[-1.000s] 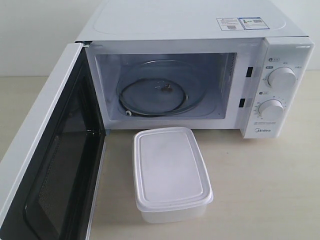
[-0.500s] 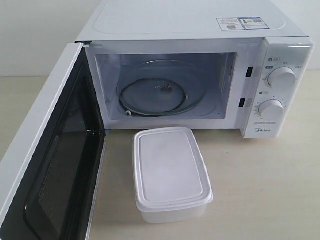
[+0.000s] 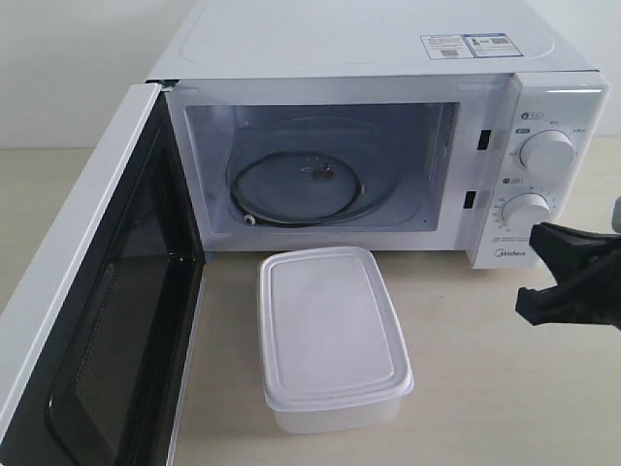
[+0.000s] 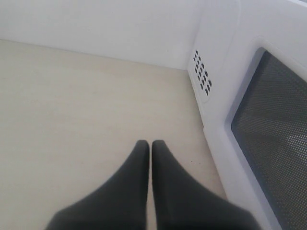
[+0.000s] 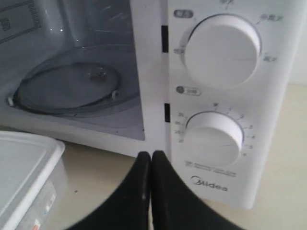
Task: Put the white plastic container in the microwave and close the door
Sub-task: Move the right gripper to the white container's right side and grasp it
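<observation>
white plastic container (image 3: 333,335) before open microwave (image 3: 340,39), door (image 3: 116,320) cut off by frame, right hand (image 5: 151,155) closed, left hand (image 4: 150,143) closed

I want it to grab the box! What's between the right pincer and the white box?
Nothing, just bare table between the right pincer and the white box. The right wrist view shows that stretch, and so does the exterior view.

Container (image 3: 333,335) before the microwave (image 3: 388,58), apparently apart; door (image 3: 87,291) leftward

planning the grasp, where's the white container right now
In the exterior view the white plastic container sits on the table in front of the open microwave, right of its swung-out door.
</observation>
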Available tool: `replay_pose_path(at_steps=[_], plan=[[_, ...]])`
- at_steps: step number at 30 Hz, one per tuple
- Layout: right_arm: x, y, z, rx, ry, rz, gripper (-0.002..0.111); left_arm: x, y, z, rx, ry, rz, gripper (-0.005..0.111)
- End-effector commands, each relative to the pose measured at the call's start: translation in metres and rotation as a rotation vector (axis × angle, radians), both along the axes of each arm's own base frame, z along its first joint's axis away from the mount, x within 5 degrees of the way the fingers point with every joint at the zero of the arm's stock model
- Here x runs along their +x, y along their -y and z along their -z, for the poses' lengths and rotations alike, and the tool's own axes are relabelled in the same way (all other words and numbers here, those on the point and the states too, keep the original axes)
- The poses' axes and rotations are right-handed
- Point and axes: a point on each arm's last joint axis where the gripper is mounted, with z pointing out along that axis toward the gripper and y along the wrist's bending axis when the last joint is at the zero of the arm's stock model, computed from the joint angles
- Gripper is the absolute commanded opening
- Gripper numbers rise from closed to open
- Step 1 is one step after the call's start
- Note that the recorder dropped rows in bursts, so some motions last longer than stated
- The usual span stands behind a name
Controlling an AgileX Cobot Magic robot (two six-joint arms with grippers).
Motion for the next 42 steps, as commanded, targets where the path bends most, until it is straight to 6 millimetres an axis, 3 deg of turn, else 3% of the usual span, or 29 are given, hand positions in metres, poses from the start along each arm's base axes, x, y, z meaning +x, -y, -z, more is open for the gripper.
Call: replay_pose_path(at_steps=[1,5,8,12,17,23,25,27,28,30,34,42], plan=[[0.005,-0.005,0.018,0.117,-0.060,-0.043,0.000,0.000,0.000,0.001,-0.009,0.001,-0.001,0.004],[0.007,-0.013,0.036,0.354,-0.242,-0.070,0.000,0.000,0.000,0.001,-0.009,0.001,-0.001,0.004],[0.007,-0.026,0.039,0.473,-0.389,-0.187,0.000,0.000,0.000,0.001,-0.009,0.001,-0.001,0.004],[0.024,-0.037,0.035,0.507,-0.563,-0.329,0.000,0.000,0.000,0.001,-0.009,0.001,-0.001,0.004],[0.047,-0.039,0.027,0.457,-0.741,-0.379,0.000,0.000,0.000,0.001,-0.009,0.001,-0.001,0.004],[0.060,-0.038,0.020,0.364,-0.833,-0.421,0.000,0.000,0.000,0.001,-0.009,0.001,-0.001,0.004],[0.061,-0.036,0.021,0.345,-0.840,-0.404,0.005,0.000,0.000,0.001,-0.009,0.001,-0.001,0.004],[0.062,-0.035,0.022,0.338,-0.840,-0.391,0.021,0.000,0.000,0.001,-0.009,0.001,-0.001,0.004],[0.061,-0.036,0.021,0.354,-0.848,-0.395,0.041,0.000,0.000,0.001,-0.009,0.001,-0.001,0.004],[0.061,-0.036,0.021,0.390,-0.868,-0.375,0.056,0.000,0.000,0.001,-0.009,0.001,-0.001,0.004],[0.062,-0.036,0.023,0.421,-0.883,-0.353,0.038,0.000,0.000,0.001,-0.009,0.001,-0.001,0.004],[0.064,-0.052,0.036,0.438,-0.898,-0.392,0.038,0.000,0.000,0.001,-0.009,0.001,-0.001,0.004]])
